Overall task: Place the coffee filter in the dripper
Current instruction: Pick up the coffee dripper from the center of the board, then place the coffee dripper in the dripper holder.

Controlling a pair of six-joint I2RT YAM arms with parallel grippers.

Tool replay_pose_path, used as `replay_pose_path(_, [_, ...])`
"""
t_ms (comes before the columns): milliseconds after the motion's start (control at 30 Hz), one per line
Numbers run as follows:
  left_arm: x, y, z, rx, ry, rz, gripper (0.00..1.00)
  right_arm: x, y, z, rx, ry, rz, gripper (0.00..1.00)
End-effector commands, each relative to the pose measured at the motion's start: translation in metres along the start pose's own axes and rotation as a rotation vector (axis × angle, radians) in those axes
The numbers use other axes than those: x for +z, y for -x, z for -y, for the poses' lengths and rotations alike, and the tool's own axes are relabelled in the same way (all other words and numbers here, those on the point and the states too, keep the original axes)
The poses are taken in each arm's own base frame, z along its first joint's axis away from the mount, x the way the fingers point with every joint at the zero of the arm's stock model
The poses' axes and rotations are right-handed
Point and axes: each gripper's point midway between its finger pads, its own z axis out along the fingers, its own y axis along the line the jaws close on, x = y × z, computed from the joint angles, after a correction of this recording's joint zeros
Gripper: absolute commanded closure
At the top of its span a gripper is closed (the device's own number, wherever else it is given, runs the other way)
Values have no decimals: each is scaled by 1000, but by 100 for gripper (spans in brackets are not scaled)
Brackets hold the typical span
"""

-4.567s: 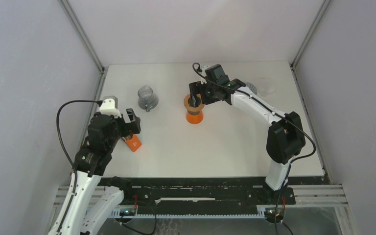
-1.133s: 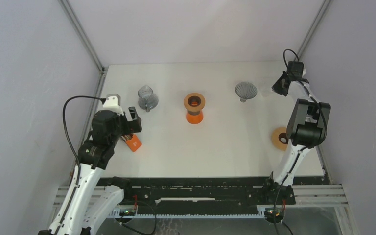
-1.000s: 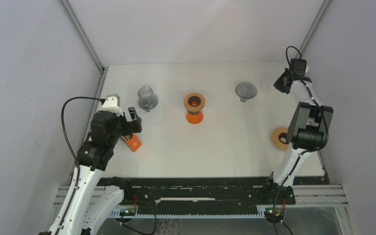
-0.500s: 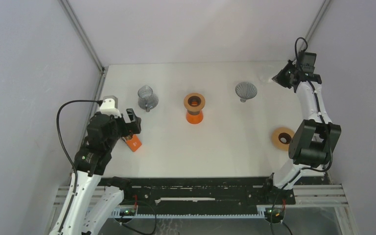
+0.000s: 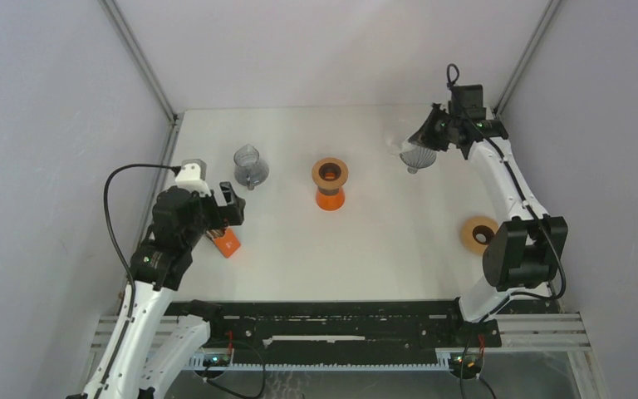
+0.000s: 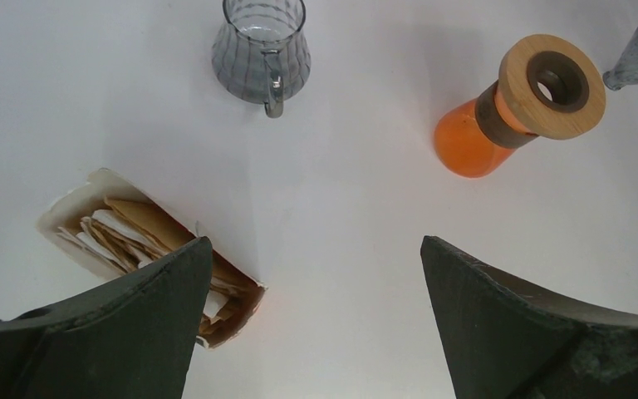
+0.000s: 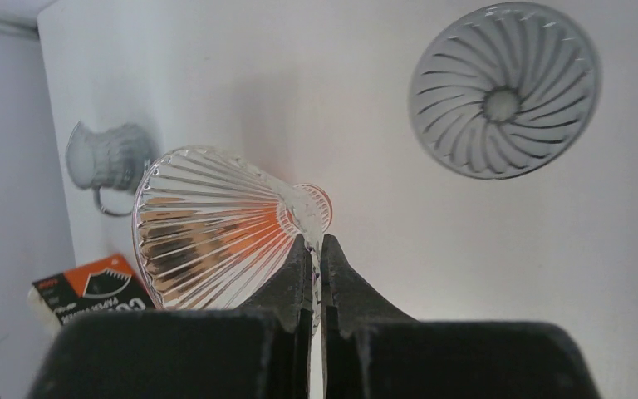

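Back right: right hand (image 7: pixel 316 249) pinched tight on clear glass dripper (image 7: pixel 208 241), aloft; left hand (image 6: pixel 314 249) spread wide, empty, above coffee filters (image 6: pixel 133 229) in their box (image 6: pixel 71 208); thin pinch may slip, dropping glass onto counter (image 5: pixel 382 241).

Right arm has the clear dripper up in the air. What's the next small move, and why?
Probably carry the clear dripper left toward the orange stand and line it up over the wooden ring. The right gripper is shut near its narrow end, near the grey dripper; the ring looks vacant, and the left gripper hovers open over the filter box.
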Motion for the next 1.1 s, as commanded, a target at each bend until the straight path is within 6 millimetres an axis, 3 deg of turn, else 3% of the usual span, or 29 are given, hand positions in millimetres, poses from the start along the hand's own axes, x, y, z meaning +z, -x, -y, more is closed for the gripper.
replay_pose_path(0, [3,19,17,-42,-71,30,0,-25,11,-55,-83,109,43,100])
replay_pose_path(200, [4,44,39,-126,-149,34,0,-21,-9,-93,-159,165,-9,100])
replay_pose_path(533, [24,69,80,-288,-320,48,0,-15,-45,-142,-263,244,-75,100])
replay_pose_path(700, [37,77,98,-373,-397,77,1,-19,-54,-156,-298,282,-85,100])
replay_pose_path(1067, [64,90,135,-408,-484,49,4,-5,-72,-174,-340,313,-140,100])
